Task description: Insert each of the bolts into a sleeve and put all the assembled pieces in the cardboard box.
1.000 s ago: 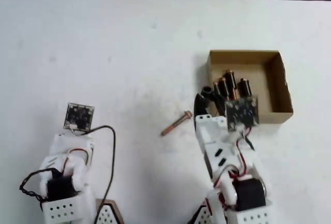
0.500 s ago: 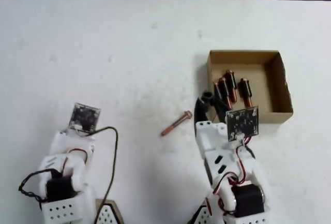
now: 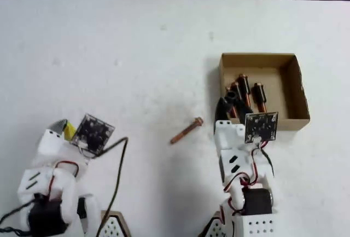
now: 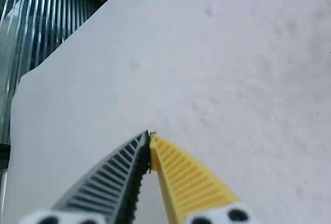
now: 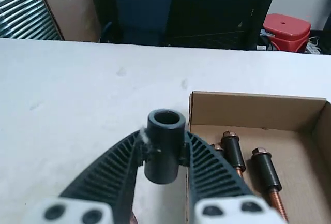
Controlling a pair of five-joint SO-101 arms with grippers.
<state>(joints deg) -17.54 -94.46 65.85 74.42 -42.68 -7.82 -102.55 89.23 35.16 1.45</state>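
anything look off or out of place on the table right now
One bare bolt lies slanted on the table, outside the cardboard box, not yet sleeved. The right gripper holds a black sleeve upright by the box. Nothing looks spilled or damaged.

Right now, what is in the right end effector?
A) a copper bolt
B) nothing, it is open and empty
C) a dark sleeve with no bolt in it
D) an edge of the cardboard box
C: in the right wrist view the right end effector is shut on a dark sleeve whose open end is empty, while the loose bolt lies on the table.
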